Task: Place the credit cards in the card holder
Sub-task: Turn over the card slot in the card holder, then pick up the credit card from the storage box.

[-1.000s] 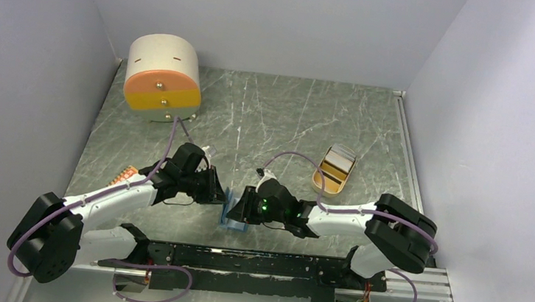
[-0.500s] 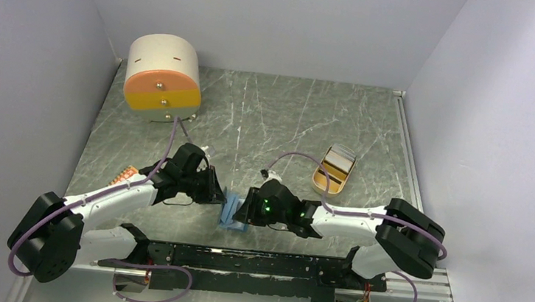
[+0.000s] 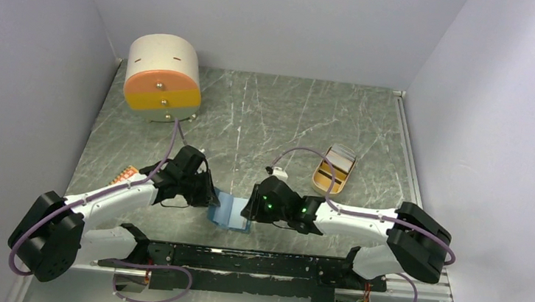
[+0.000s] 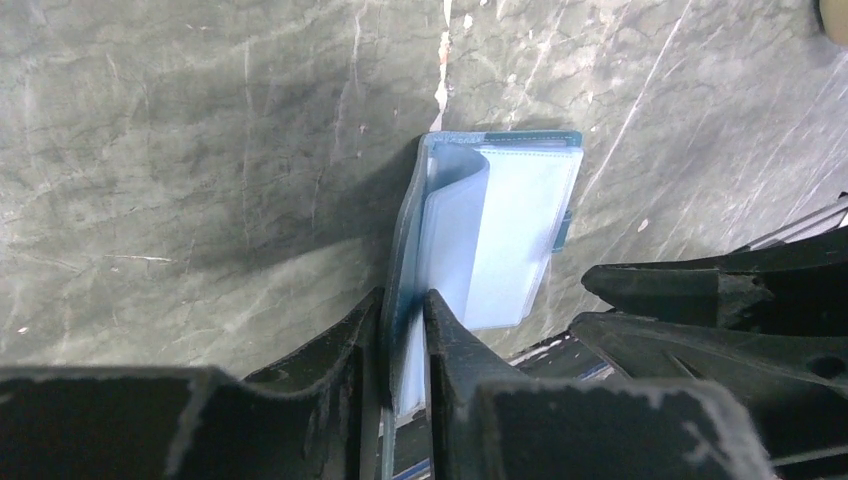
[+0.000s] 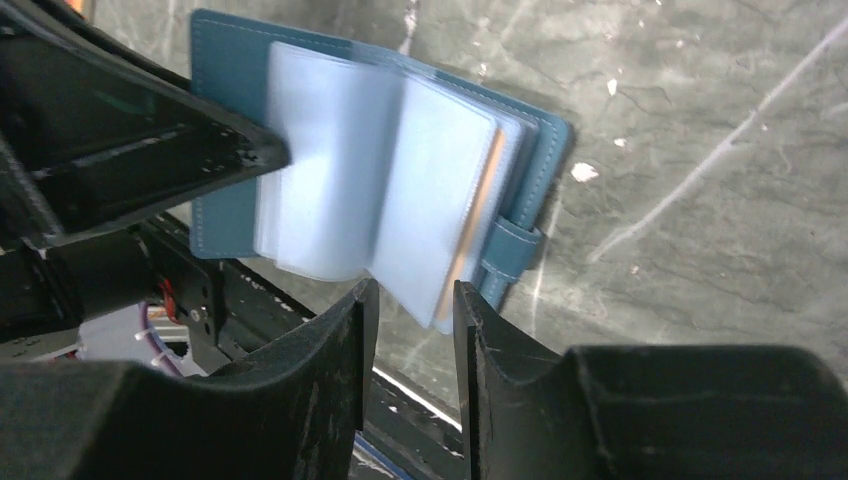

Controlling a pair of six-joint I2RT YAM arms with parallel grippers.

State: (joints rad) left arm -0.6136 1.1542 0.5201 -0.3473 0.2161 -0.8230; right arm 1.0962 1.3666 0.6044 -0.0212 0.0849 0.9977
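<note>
On the left, my left gripper has its jaws nearly closed around the lifted left cover of the card holder, pinching the blue flap at its near edge so that it stands up off the table. The holder lies open between the two arms, close to the near edge of the table, with its back cover flat on the stone and the snap tab poking out to the right. It looks like a soft, light thing: the cover bends where I hold it, and the clear sleeves inside fan loosely and look slick, so I judge they would slip from a pinch or buckle if pushed. The stitched cover edge is the firmer place to hold. My right gripper holds nothing; its jaws are a narrow way apart, with the lower corner of the sleeves dipping between the tips (no pinch that I can see). A thin orange sliver shows along one sleeve's edge, possibly a card already seated, though the wrist view is too blurred to be sure. Further right, well apart from the holder, the tan tray holds the credit cards. They are thin, stiff and flat, so I judge they are best taken by a short edge.
</note>
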